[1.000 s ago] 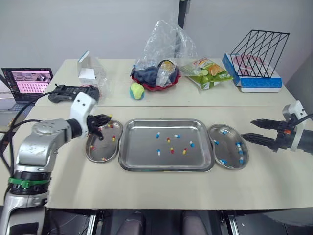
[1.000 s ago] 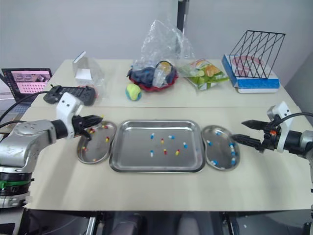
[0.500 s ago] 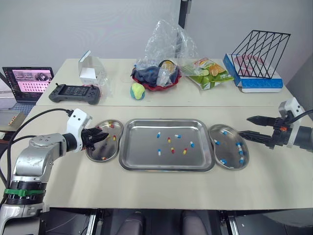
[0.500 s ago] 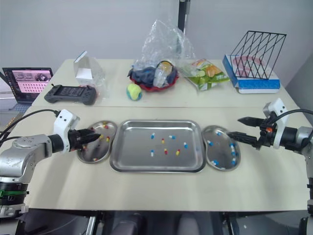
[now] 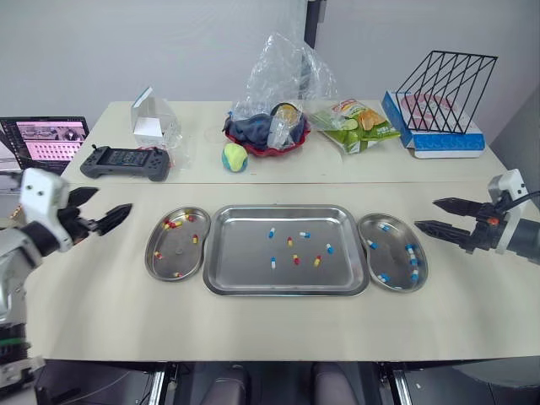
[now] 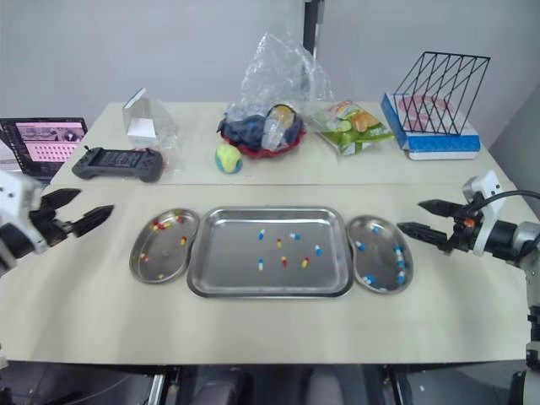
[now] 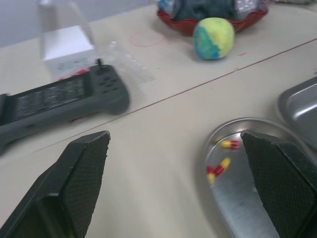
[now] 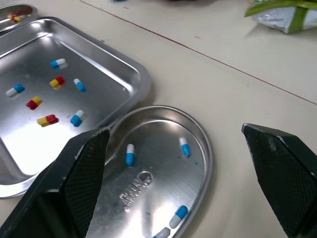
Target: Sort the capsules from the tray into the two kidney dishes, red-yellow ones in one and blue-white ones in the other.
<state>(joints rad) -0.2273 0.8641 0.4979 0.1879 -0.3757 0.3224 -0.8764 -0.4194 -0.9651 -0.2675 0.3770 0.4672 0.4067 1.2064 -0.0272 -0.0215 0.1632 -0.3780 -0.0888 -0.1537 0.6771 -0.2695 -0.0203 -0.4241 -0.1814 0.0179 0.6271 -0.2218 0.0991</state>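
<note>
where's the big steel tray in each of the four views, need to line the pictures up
Left eye view: tray mid-picture, between the red-yellow dish and the blue-white dish.
Right eye view: tray in the same spot between the two dishes.
Left wrist view: one corner of the tray, just past the red-yellow dish.
Right wrist view: tray beside the blue-white dish.
Shared landmark: the red-yellow dish, along the tray's short side on the robot's left.

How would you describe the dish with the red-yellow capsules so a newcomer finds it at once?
Start at the big rectangular tray in the centre. A kidney dish lies beside each short end; take the left dish, nearer the black game controller. It holds only red-yellow capsules, while the right dish holds blue-white capsules.
</note>
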